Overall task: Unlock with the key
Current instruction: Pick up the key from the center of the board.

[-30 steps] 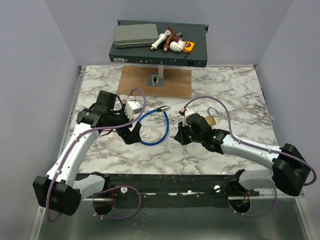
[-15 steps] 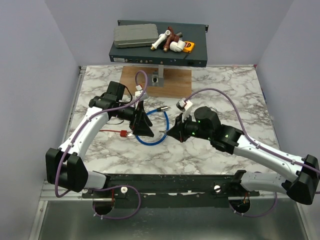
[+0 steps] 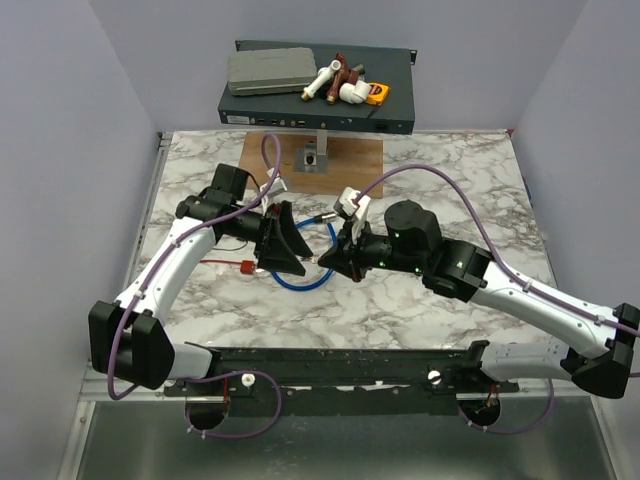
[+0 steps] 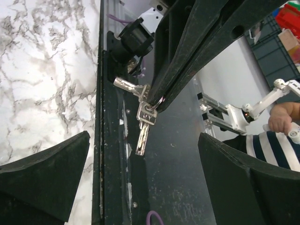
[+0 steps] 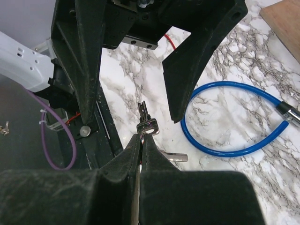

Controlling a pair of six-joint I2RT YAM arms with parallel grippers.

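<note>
Right fingers point(image 5: 117, 161) pinch the key point(image 5: 148, 125) tight; it hangs between wide-open left fingers point(image 4: 44, 164), blue cable point(image 5: 224, 152) at its three o'clock.

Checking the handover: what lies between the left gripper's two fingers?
The key, dangling free from the shut right gripper; the left wrist view shows it.

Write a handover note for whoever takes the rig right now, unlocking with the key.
Right gripper: fingers shut on the ring of the key, held in the air.
Left gripper: open, empty, facing the hanging key without touching it.
Done: key picked up.
Left: probably hand it over or carry it on, then insert and turn; what it opens is not clear.
</note>
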